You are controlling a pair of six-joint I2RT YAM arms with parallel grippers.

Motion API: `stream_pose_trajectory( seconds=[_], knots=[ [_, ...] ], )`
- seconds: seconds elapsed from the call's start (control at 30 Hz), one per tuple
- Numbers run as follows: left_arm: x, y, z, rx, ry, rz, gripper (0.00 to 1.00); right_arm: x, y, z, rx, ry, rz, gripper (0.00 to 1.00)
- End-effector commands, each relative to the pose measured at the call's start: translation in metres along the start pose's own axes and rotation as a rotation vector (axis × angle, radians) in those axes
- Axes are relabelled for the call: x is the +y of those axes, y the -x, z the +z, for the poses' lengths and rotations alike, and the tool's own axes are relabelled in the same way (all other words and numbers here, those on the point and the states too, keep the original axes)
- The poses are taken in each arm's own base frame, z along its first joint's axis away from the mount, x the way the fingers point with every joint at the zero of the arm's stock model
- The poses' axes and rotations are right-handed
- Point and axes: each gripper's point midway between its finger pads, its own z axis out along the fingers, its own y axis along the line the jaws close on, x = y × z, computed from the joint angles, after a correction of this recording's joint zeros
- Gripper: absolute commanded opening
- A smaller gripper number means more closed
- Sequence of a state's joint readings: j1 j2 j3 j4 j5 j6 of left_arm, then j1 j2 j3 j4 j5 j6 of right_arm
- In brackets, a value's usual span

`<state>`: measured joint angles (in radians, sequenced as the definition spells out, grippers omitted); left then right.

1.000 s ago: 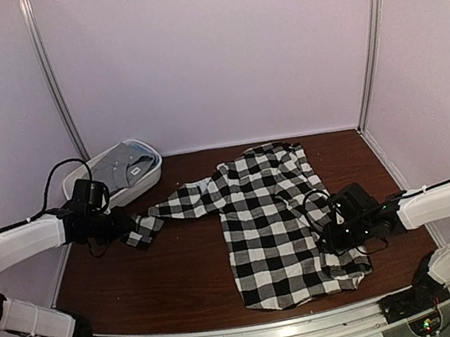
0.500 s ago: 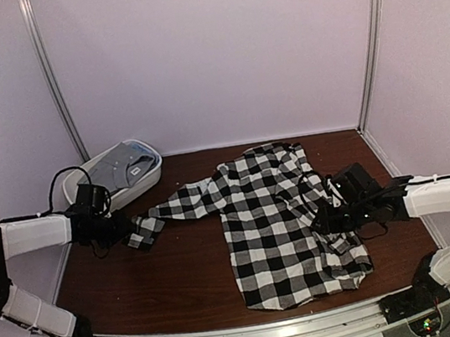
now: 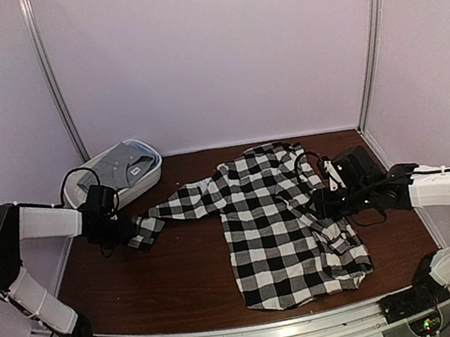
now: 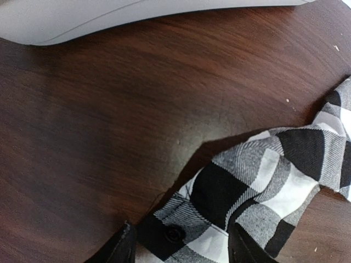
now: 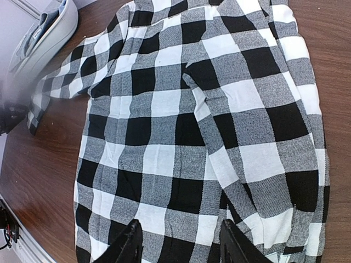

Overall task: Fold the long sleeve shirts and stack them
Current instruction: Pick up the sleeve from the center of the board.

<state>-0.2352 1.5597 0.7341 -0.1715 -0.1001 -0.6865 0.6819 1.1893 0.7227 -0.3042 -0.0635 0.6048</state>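
Cloth covers the middle of the table (image 3: 182,281): the black-and-white checked shirt (image 3: 268,230) lies flat and mostly spread, collar toward the far edge and hem toward the near edge, which is the layout a fold needs. One long sleeve (image 3: 181,204) trails out toward the left edge, its cuff (image 4: 176,234) ending just short of the white tub (image 3: 83,183) in the far left corner. The left gripper (image 3: 124,231) sits low at that cuff with its jaws apart on either side of the buttoned end, not closed on it, probably so it can pinch the cuff and carry the sleeve back across the body. The right gripper (image 5: 181,244) hangs over the shirt's right side near the right edge of the table, jaws likewise apart and holding nothing, with a creased ridge of cloth just ahead of it. It seems to have just let go of that side's sleeve, already folded in over the body. The grey shirt (image 3: 125,164) lies bundled inside the tub, apart from the checked one, so stacking looks a long way off and only that one sleeve appears folded in yet
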Motion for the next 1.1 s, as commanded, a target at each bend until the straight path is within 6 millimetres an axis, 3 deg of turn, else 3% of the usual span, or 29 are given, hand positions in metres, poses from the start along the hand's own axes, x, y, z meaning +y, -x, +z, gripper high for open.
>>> stream_pose_trajectory(
  seconds=[0.0, 0.33, 0.47, 0.63, 0.8, 0.97, 1.07],
  knots=[
    [-0.006, 0.02, 0.006, -0.056, -0.001, 0.03, 0.59, 0.008, 0.013, -0.008, -0.027, 0.022, -0.011, 0.5],
    [-0.009, 0.009, 0.023, -0.01, 0.038, 0.086, 0.55, 0.015, 0.012, -0.007, -0.03, 0.05, -0.004, 0.5],
    [-0.013, 0.007, 0.026, -0.004, 0.038, 0.097, 0.42, 0.017, 0.013, -0.006, -0.029, 0.054, -0.004, 0.5],
    [-0.02, 0.015, 0.021, -0.02, 0.039, 0.116, 0.18, 0.018, 0.014, -0.006, -0.029, 0.056, -0.006, 0.5],
    [-0.03, 0.037, 0.006, -0.073, 0.047, 0.151, 0.0, 0.021, 0.016, -0.006, -0.028, 0.062, -0.007, 0.5],
    [-0.043, 0.076, -0.025, -0.177, 0.053, 0.187, 0.0, 0.024, 0.022, -0.009, -0.042, 0.068, -0.005, 0.5],
    [-0.066, 0.1, -0.052, -0.269, 0.025, 0.254, 0.0, 0.025, 0.025, -0.009, -0.051, 0.068, -0.005, 0.5]
  ],
)
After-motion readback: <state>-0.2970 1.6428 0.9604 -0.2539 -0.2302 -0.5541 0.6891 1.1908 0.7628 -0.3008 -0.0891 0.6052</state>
